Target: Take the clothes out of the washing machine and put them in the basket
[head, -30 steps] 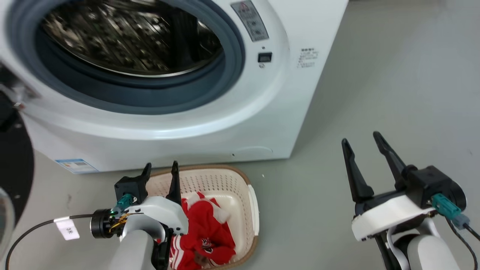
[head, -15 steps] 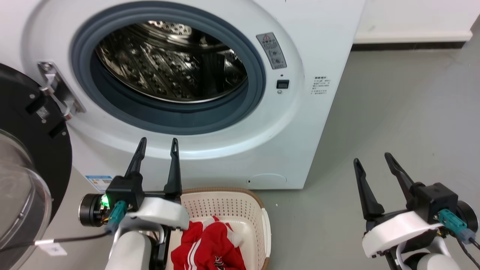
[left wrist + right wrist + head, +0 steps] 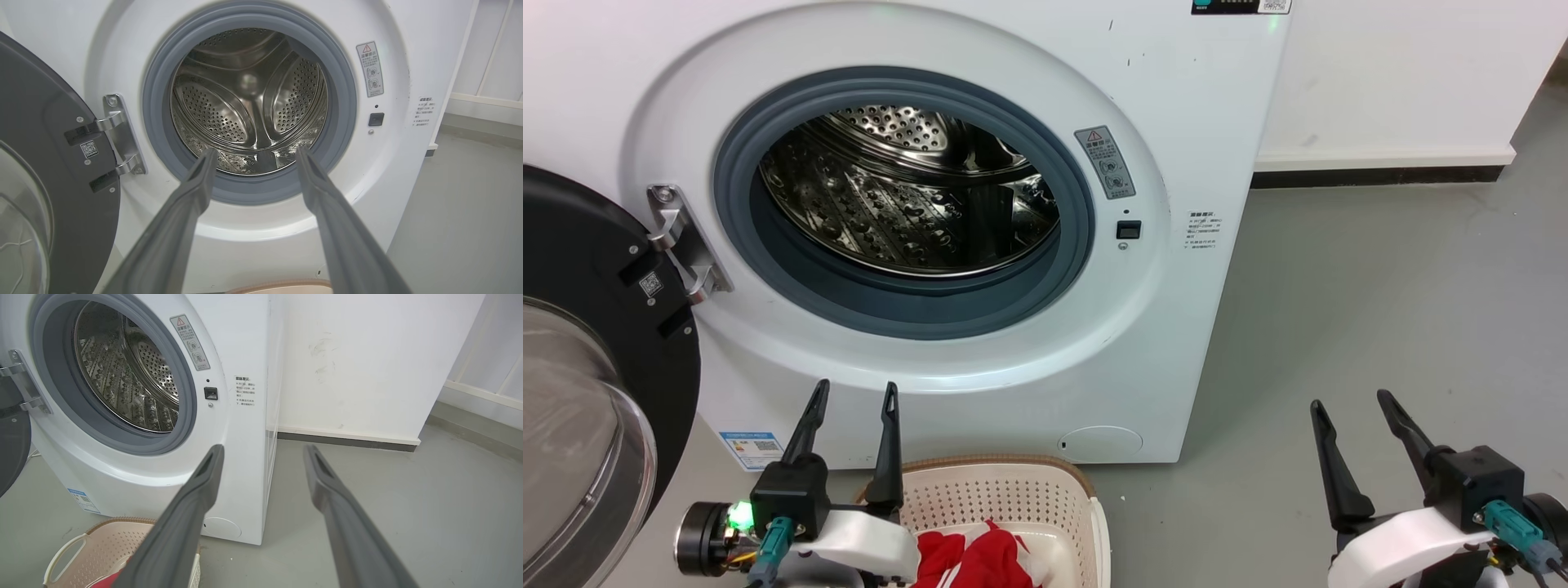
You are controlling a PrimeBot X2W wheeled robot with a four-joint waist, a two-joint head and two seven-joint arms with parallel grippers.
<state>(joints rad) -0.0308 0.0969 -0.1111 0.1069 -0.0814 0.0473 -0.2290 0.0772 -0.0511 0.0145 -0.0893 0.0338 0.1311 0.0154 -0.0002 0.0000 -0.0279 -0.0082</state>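
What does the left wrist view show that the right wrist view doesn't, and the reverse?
The left wrist view adds the door's glass porthole and QR sticker, beyond the open left gripper. The right wrist view adds the red clothes in the basket and the label low on the machine's front, beyond the open right gripper. Shared: the washing machine, its bare steel drum, hinge, warning sticker and the basket's rim.

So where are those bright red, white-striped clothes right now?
The red clothes lie in the cream perforated plastic basket at the head view's bottom centre, on the floor before the large white washing machine, just right of the left gripper.
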